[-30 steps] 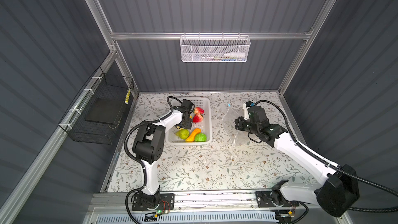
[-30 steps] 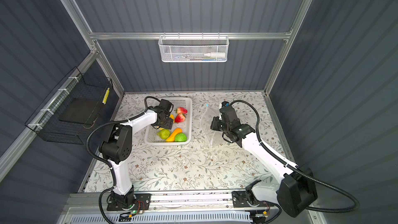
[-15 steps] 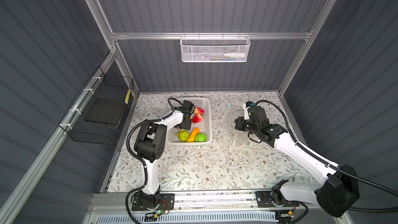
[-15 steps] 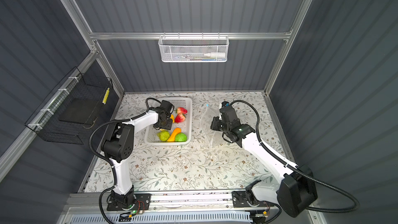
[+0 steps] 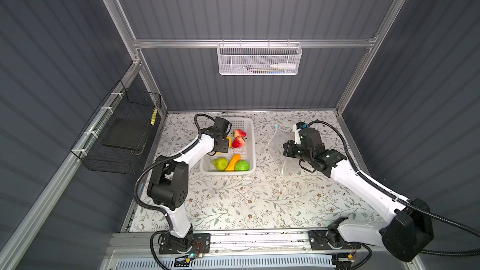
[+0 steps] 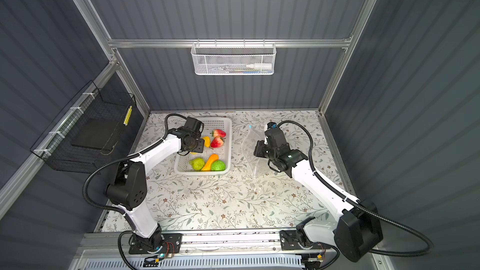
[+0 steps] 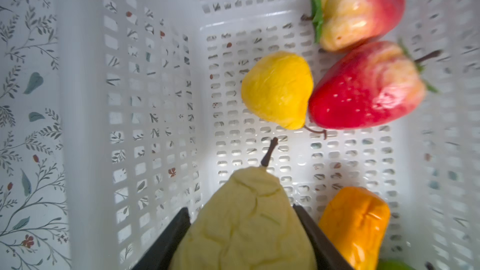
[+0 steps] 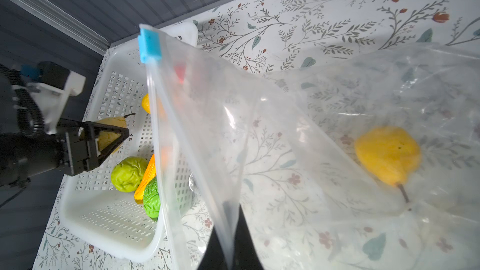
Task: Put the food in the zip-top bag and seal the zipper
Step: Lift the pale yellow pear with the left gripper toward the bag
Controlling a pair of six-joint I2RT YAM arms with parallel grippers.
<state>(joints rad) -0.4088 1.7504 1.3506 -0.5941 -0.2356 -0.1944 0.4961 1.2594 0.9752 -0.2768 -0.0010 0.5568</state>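
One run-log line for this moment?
left gripper: shut on pale pear, at basket | right gripper: pinching zip-top bag edge | yellow fruit: inside bag | zipper: open

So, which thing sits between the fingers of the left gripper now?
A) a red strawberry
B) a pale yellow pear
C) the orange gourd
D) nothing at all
B: in the left wrist view the left gripper clamps the pale yellow pear from both sides, while the strawberries and the orange gourd lie free in the white basket.

Left arm and right arm: white links, chunky black joints, ribbed black cables, black base plates, black triangular jaws.
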